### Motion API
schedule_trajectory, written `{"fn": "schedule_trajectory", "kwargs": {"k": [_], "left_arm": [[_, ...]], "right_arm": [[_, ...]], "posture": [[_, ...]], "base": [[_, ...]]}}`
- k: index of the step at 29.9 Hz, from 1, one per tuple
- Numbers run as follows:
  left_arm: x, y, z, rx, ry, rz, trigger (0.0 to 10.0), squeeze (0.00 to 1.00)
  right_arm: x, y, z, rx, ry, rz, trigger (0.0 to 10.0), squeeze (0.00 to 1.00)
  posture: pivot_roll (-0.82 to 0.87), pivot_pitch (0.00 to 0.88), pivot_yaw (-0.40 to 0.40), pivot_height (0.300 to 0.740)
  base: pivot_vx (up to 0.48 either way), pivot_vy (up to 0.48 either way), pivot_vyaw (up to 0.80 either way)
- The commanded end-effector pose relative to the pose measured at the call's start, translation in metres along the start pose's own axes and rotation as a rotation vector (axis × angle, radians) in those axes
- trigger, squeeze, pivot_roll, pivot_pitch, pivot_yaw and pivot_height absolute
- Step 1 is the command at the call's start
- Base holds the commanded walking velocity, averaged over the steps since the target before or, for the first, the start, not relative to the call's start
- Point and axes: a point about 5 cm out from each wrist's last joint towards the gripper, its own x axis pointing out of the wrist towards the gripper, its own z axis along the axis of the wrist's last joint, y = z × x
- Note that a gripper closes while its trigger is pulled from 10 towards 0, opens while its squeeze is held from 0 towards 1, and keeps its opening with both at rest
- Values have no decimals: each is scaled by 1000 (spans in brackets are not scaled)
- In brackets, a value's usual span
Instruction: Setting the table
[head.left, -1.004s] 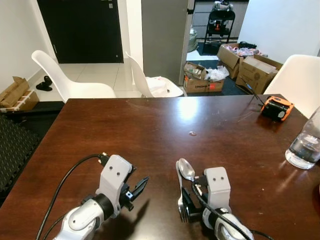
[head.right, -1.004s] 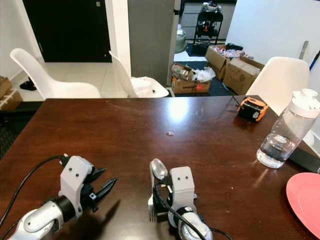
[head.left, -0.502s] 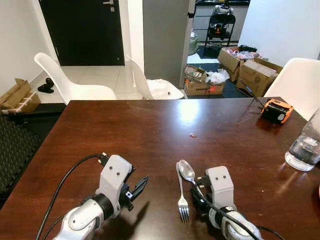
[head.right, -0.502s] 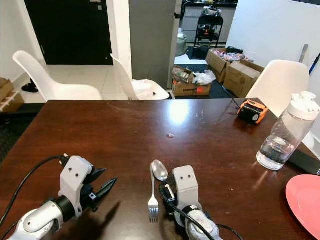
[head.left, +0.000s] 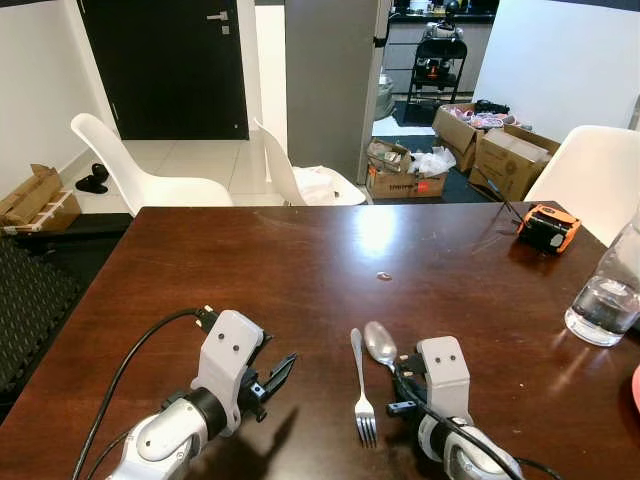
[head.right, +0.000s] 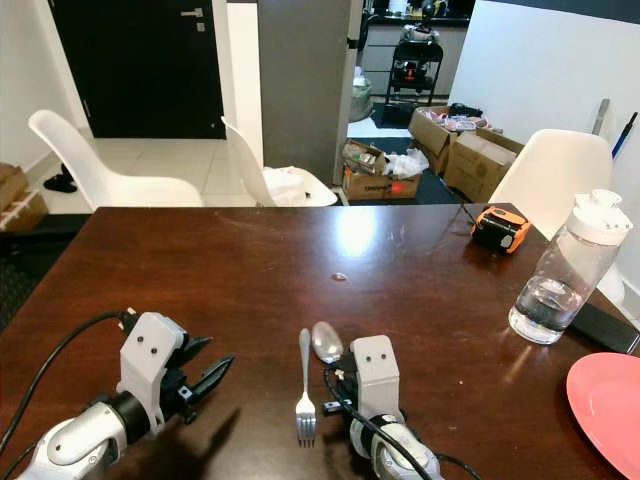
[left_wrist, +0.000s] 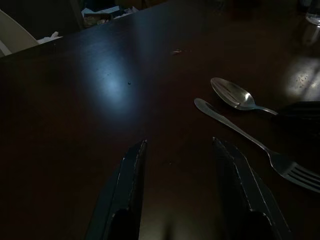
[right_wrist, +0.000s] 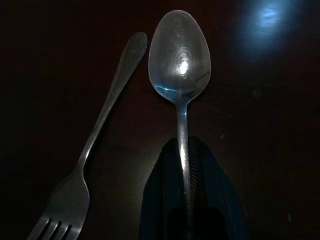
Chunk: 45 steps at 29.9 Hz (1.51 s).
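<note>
Dark wooden surface (head.left: 300, 260) | spoon (right_wrist: 180, 60) handle clamped by right pincer (right_wrist: 185, 165) | fork (head.left: 361, 395) laid just beside | left pincer (left_wrist: 180, 185) held apart

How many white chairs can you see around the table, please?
3: one chair at the far left corner, one at the far edge with a white bag on its seat, one at the far right. Others may be out of frame.
</note>
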Motion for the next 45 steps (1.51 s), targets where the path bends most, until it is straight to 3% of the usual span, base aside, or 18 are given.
{"fn": "schedule_trajectory", "kwargs": {"k": [1, 2, 6, 7, 9, 10, 12, 15, 17, 19, 23, 27, 32, 38, 41, 45], "left_arm": [[-1, 0, -4, 0, 16, 0, 10000, 0], [-1, 0, -4, 0, 16, 0, 10000, 0], [-1, 1, -4, 1, 17, 1, 10000, 0], [-1, 1, -4, 1, 17, 1, 10000, 0], [-1, 1, -4, 2, 18, 2, 10000, 0], [-1, 1, -4, 2, 18, 2, 10000, 0], [-1, 2, -4, 4, 18, 4, 10000, 0], [-1, 2, -4, 4, 19, 6, 10000, 0], [0, 2, -4, 1, 19, 8, 10000, 0], [0, 3, -6, -13, 23, 32, 10000, 0], [-2, 7, -9, -35, 36, 68, 10000, 0], [-10, 16, -14, -81, 57, 151, 10000, 0], [-27, 28, -29, -167, 103, 312, 10000, 0], [-38, 31, -36, -179, 124, 385, 10000, 0], [-51, 40, -37, -151, 96, 525, 10000, 0], [-52, 43, -29, -117, 47, 600, 10000, 0]], "right_arm": [[-5, -8, -45, 63, 211, -41, 0, 0], [-4, -6, -38, 124, 157, -27, 0, 0], [-3, -4, -30, 170, 114, -25, 0, 0], [-3, -4, -21, 189, 60, -30, 0, 0], [-5, -6, 14, 234, -164, -45, 0, 0], [-5, -6, 14, 234, -164, -45, 0, 0], [-18, -9, 62, 268, -436, -77, 10000, 0], [-35, 0, 104, 222, -632, -62, 10000, 0], [-39, 7, 111, 202, -668, -41, 10000, 0], [-35, 16, 99, 153, -624, -25, 10000, 0], [-31, 18, 85, 172, -574, -37, 10000, 0], [-28, 19, 72, 151, -539, -70, 10000, 0], [-31, 19, 60, 46, -521, -117, 10000, 0], [-31, 21, 52, -22, -491, -108, 10000, 0], [-28, 26, 44, -30, -453, -56, 10000, 0], [-24, 29, 42, -30, -430, -6, 10000, 0]], "posture": [[30, 137, 106, 740], [30, 138, 107, 740], [31, 139, 108, 740], [31, 140, 110, 740], [30, 141, 110, 740], [30, 141, 110, 740], [23, 142, 114, 740], [18, 142, 113, 740], [15, 142, 111, 740], [17, 142, 107, 740], [19, 143, 106, 740], [27, 147, 101, 740], [26, 150, 93, 740], [24, 152, 70, 740], [34, 156, 33, 740], [45, 156, 2, 740]], "base": [[0, 0, 0], [0, 0, 0], [0, 0, 0], [0, 0, 0], [0, 0, 0], [0, 0, 0], [0, 0, 0], [0, 0, 0], [0, 0, 0], [0, 0, 0], [0, 0, 0], [0, 0, 0], [0, 0, 0], [0, 0, 0], [0, 0, 0], [0, 0, 0]]}}
